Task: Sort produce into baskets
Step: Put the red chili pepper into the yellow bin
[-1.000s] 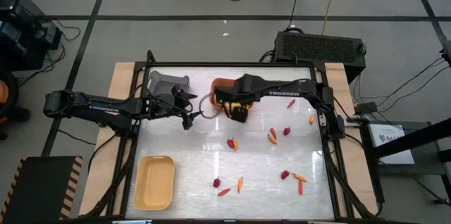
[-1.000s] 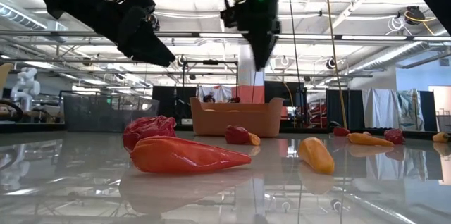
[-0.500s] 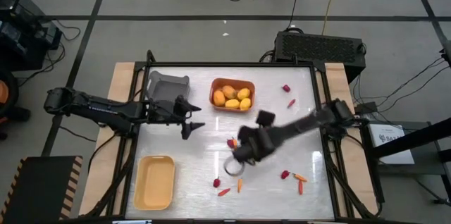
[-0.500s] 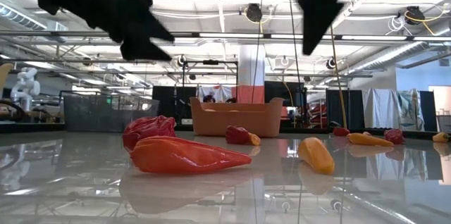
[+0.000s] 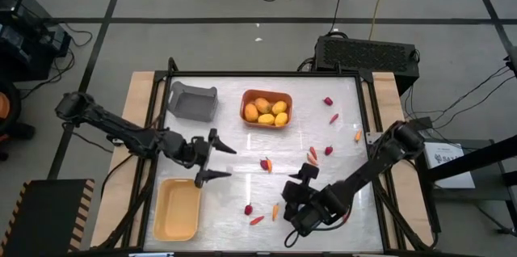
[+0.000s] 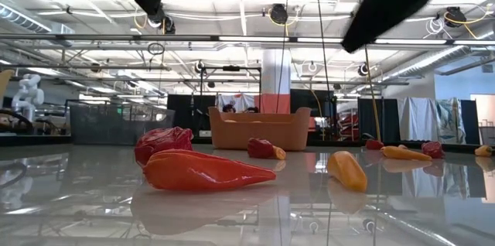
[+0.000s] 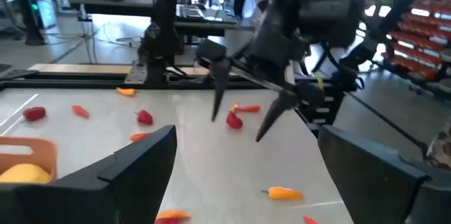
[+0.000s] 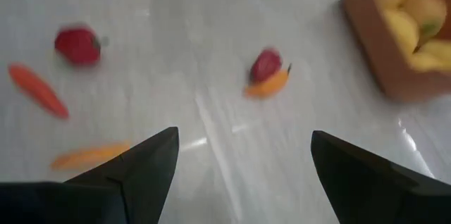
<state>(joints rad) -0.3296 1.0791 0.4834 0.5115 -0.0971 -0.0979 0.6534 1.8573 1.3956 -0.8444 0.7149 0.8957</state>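
Both grippers hang open and empty above the table. My left gripper [image 5: 229, 162] is at the middle left, between the grey basket [image 5: 194, 100] and the pale yellow basket [image 5: 178, 208]. My right gripper [image 5: 296, 187] is near the front, right of a dark red pepper [image 5: 249, 208] and two slim peppers [image 5: 275, 211]. The orange basket [image 5: 266, 107] at the back holds several yellow fruits [image 5: 266, 118]. A red pepper lying against an orange pepper [image 8: 268, 69] rests on the table ahead of my right gripper's fingers.
More red [image 5: 328, 100] and orange peppers [image 5: 313, 156] lie scattered on the table's right half. In the low view two red peppers lie close to the near edge. The right arm [image 5: 371, 164] slants across the near right corner.
My right gripper has swung from over the orange basket across the table's middle toward the near edge. The orange basket with its yellow fruits now shows uncovered. My left gripper has gone from beside the grey basket toward the near edge.
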